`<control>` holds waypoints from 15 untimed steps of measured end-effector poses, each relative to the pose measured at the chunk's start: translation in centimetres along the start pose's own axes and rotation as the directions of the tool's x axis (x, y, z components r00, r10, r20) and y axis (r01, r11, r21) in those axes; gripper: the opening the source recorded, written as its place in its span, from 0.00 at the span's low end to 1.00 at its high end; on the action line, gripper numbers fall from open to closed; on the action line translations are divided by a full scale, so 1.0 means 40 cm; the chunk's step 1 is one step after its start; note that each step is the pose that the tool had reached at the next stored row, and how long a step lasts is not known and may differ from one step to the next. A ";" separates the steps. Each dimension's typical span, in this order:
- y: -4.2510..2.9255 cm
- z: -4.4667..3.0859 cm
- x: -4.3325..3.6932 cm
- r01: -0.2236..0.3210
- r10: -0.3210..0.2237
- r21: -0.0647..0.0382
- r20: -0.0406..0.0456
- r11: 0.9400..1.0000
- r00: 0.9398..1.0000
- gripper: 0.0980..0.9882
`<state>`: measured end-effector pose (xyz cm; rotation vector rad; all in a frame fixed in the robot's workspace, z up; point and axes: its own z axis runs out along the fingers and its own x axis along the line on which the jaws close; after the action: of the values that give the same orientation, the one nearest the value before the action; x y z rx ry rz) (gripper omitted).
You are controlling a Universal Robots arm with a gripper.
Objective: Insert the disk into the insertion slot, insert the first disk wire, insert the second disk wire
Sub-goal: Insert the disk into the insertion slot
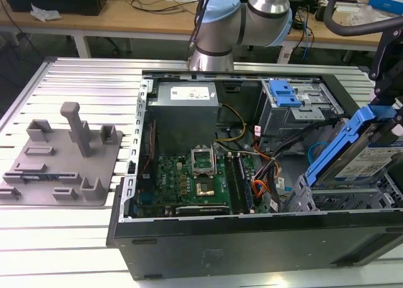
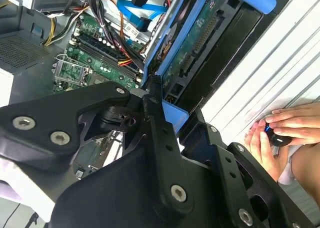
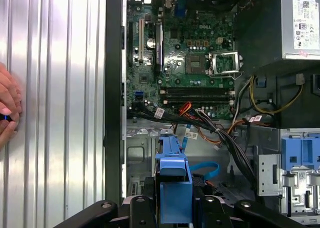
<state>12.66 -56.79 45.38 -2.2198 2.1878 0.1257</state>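
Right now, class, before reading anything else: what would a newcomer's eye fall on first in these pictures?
The disk in its bright blue frame, held tilted by the gripper at the exterior view's right, over the open computer case. Inside the case lies the green motherboard, and in the second wrist view a person's hand rests on the ribbed table beside the case.

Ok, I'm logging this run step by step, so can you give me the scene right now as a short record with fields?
tool: shut on the disk, gripping its blue frame
disk: tilted steeply above the slot, not lying flat in it
slot: grey metal, at the exterior view's right end of the computer case
wires: loose bundle inside the case beside the slot
table: slatted metal, grey fixture plate on the exterior view's left
person: a hand over the table, outside the case
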 end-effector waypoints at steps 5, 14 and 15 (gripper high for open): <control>-0.001 0.016 0.001 -0.001 0.001 0.000 0.000 1.000 1.000 0.30; -0.003 0.070 0.005 -0.001 0.001 0.000 0.000 1.000 1.000 0.30; -0.003 0.075 0.005 -0.001 0.001 0.000 0.000 1.000 1.000 0.30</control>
<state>12.66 -56.79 42.39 -2.2187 2.1893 0.1252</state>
